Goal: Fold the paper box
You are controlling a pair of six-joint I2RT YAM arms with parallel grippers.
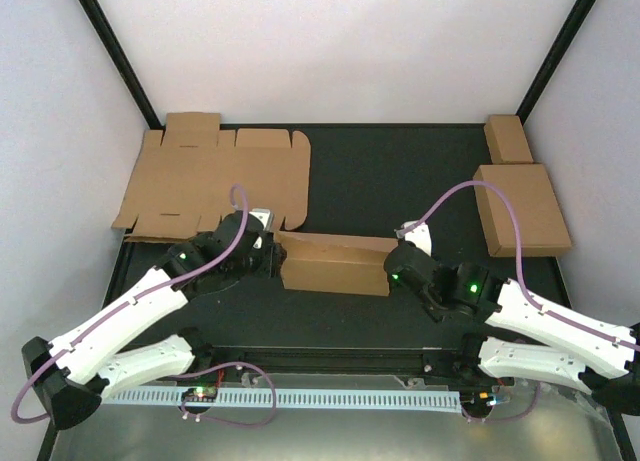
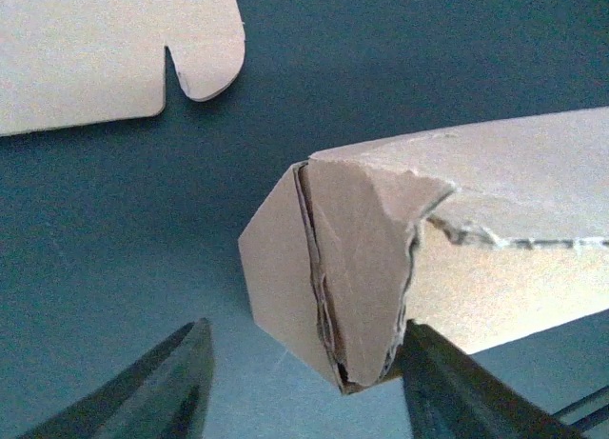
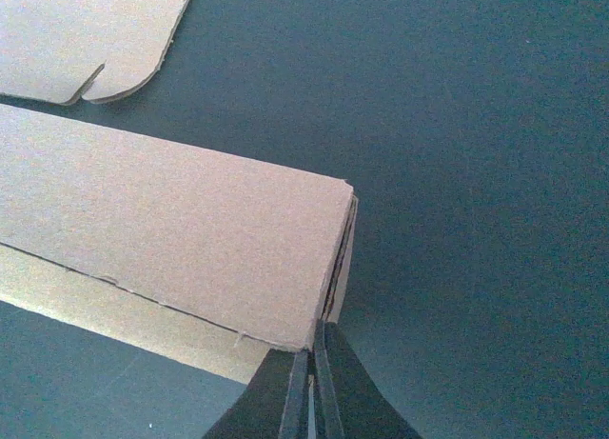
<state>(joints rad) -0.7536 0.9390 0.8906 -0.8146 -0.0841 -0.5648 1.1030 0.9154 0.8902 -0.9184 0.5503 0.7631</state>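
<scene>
The paper box point(image 1: 335, 263) is held up above mid-table as a partly folded long brown cardboard piece, between my two grippers. My left gripper point(image 1: 264, 245) is at its left end, open. In the left wrist view the box's torn, folded end point(image 2: 362, 258) sits between the spread fingers of the left gripper point(image 2: 306, 332); the right finger point(image 2: 447, 382) touches it and the left finger stands apart. My right gripper point(image 1: 396, 263) is at the box's right end. In the right wrist view the right gripper point(image 3: 314, 358) is shut on the lower edge of the layered end flap point(image 3: 335, 268).
A flat die-cut cardboard sheet point(image 1: 215, 181) lies at the back left, also seen in the left wrist view point(image 2: 95, 49) and the right wrist view point(image 3: 86, 29). A folded squarish box point(image 1: 520, 209) and a small oblong box point(image 1: 508, 139) sit at the back right.
</scene>
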